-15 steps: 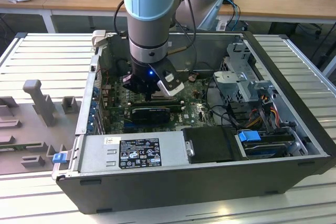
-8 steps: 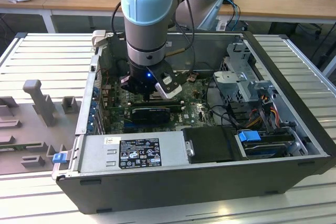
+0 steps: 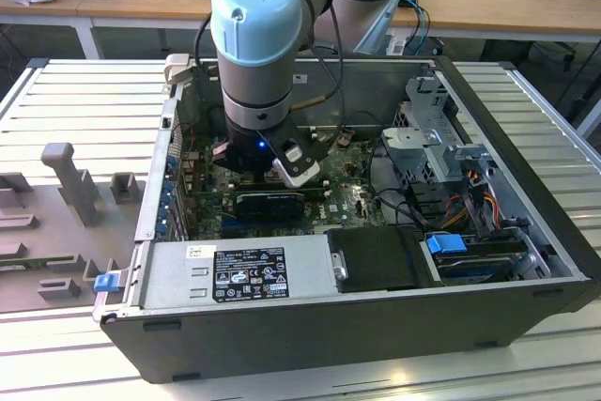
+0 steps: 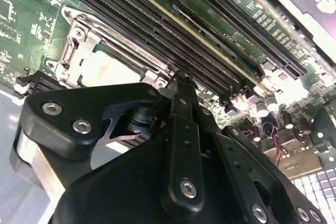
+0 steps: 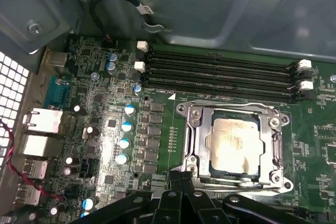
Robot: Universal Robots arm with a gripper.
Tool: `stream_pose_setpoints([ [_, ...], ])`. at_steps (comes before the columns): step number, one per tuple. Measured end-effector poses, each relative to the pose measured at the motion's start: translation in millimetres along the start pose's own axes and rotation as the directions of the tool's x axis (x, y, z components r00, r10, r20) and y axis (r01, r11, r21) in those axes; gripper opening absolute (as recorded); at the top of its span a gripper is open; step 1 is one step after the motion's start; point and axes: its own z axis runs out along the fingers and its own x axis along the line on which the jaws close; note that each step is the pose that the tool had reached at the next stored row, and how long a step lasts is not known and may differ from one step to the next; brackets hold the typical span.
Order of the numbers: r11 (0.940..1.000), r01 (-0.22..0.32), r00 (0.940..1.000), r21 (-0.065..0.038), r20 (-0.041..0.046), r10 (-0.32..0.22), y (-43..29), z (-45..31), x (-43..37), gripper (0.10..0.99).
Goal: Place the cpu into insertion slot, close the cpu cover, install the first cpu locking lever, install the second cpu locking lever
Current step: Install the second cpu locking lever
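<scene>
I'm looking down into the open dark-grey metal computer case, and the green motherboard lies flat on its floor. In its square dark-framed insertion slot sits the small pale silver-beige cpu, flat and square to the frame. The thin silvery-grey cpu cover lies down over it, its window framing the chip's face; in the second wrist view I see the same cpu under the same plate. Long black memory slots run just beside the socket, toward the case wall. My grey arm with its pale blue joint cap reaches straight down into the case. My black pincer hangs just at the socket's near edge, fingers drawn together to a narrow tip, holding nothing I can see.
</scene>
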Motion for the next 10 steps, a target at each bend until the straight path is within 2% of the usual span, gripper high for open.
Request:
stream_pose_setpoints([
  [4,1.0000,0.000,1.0000,-0.009,0.0011,0.000,-1.1,3.8,0.1,0.106],
  [7,0.9998,0.000,1.0000,-0.021,0.0030,0.000,-1.8,6.2,0.5,0.106],
  [10,0.9998,0.000,1.0000,-0.022,0.0034,0.000,-1.6,5.6,0.5,0.106],
])
